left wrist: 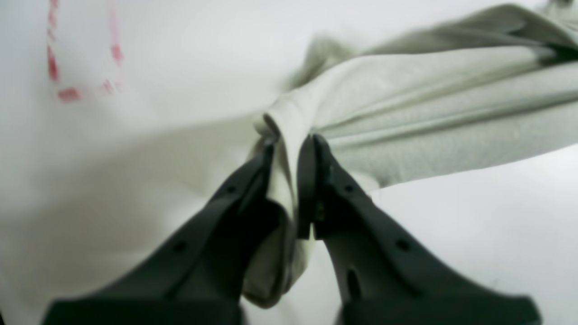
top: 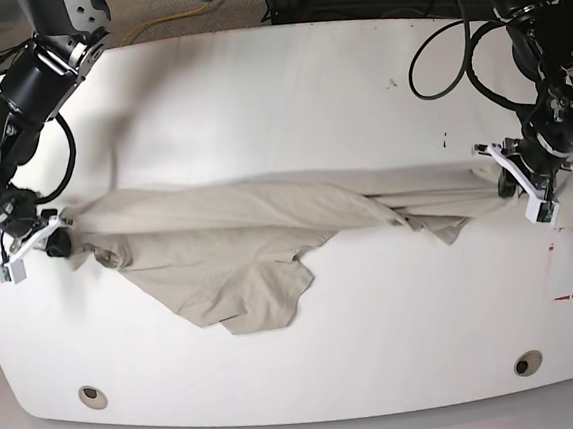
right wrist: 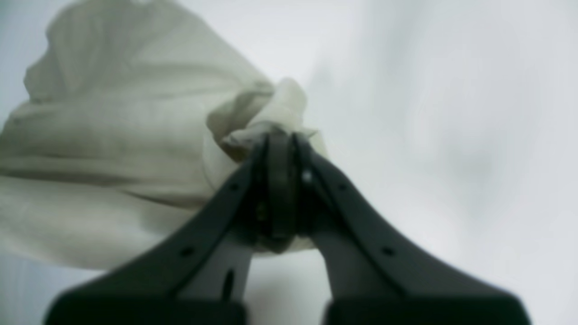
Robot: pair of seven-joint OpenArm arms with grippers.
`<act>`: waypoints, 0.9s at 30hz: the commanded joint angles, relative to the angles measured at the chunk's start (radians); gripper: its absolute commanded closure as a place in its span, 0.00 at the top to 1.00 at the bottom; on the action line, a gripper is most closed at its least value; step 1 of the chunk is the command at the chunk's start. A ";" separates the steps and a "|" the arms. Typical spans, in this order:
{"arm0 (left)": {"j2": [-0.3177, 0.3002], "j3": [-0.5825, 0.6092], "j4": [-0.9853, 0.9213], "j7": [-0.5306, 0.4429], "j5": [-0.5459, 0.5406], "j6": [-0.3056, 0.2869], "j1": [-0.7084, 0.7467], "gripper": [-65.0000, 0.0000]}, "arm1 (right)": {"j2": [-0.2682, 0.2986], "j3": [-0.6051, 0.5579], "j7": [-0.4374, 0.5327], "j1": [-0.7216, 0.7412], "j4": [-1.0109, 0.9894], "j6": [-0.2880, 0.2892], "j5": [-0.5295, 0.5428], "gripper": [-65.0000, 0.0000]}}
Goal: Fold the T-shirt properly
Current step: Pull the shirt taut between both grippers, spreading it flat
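— Fold far along? Hardly begun, at a guess. T-shirt (top: pixel 259 242) stretched into a long band across the middle of the white table (top: pixel 287 104), from far left to far right. Top edge pulled taut and straight; a loose flap sagging toward the near edge, left of centre. Creased and bunched all along, no clean fold line anywhere.

— Left to do? Nearly everything, by the look of it: flattening, sleeves in, body doubled over. Red dashed marking (top: pixel 569 263) at the near right, clear of the cloth.

— Arms? Spread wide apart, one at each end of the band. Reaching down from the far corners, wrists bent toward the table.

— Right gripper (right wrist: pixel 281 135)? At the left end of the scene, jaws pressed together on a bunched corner of cloth.

— Left gripper (left wrist: pixel 292 142)? At the right end, jaws pinching a thin fold of fabric, cloth trailing back between them. Both ends lifted slightly, or so it seems from the wrist views; hard to be sure.
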 commanded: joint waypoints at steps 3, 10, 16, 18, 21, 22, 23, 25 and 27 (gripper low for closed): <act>-0.023 -0.009 0.016 -0.023 0.012 0.007 0.047 0.00 | 0.028 0.015 0.028 -0.075 0.021 -0.002 0.126 0.00; -0.020 -0.009 0.018 -0.023 0.012 0.007 0.124 0.00 | 0.034 0.015 0.028 -0.199 0.021 -0.002 0.259 0.00; -0.021 -0.010 0.016 -0.023 0.012 0.007 0.178 0.00 | 0.028 0.017 0.033 -0.278 0.023 -0.002 0.265 0.00; -0.023 -0.010 0.013 -0.023 0.012 0.007 0.189 0.00 | 0.028 0.017 0.034 -0.293 0.023 -0.002 0.265 0.00; -0.023 -0.010 0.010 -0.023 0.014 0.007 0.190 0.00 | 0.028 0.017 0.034 -0.299 0.023 -0.002 0.256 0.00; -0.023 -0.010 0.010 -0.023 0.014 0.007 0.190 0.00 | 0.028 0.017 0.034 -0.299 0.023 -0.002 0.255 0.00; -0.023 -0.010 0.010 -0.023 0.014 0.007 0.190 0.00 | 0.028 0.017 0.034 -0.299 0.023 -0.002 0.255 0.02; -0.023 -0.010 0.010 -0.023 0.014 0.007 0.189 0.00 | 0.028 0.017 0.034 -0.299 0.024 -0.002 0.255 0.23; -0.023 -0.010 0.010 -0.023 0.014 0.007 0.187 0.00 | 0.028 0.017 0.034 -0.299 0.051 -0.002 0.255 0.40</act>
